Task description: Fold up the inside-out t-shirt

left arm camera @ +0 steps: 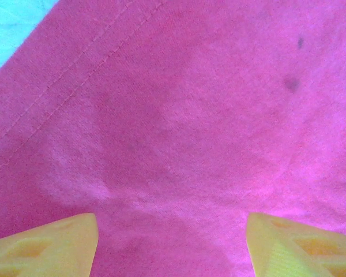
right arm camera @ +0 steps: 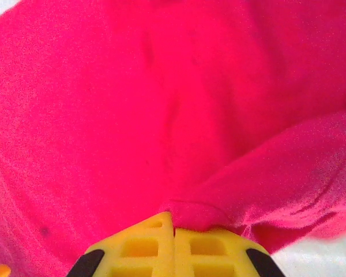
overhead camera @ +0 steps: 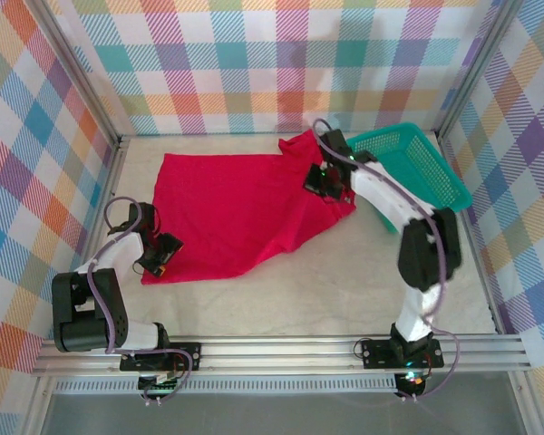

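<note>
Red inside-out t-shirt (overhead camera: pixel 236 208) spread across tabletop (overhead camera: pixel 363 281), centre of frame; no fold visible yet. Right claw (right arm camera: pixel 174 231) clamped on cloth at its upper-right edge; left claw (left arm camera: pixel 170 242) gapes wide over lower-left corner

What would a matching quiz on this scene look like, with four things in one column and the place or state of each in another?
Things:
1. t-shirt
2. basket
3. left end effector
4. right end effector

Places or states:
A. shut, pinching a fold of fabric
B. teal, at the far right of the table
C. red, spread out across the table
D. open, fingers apart over fabric

Pairs: 1-C, 2-B, 3-D, 4-A
</note>
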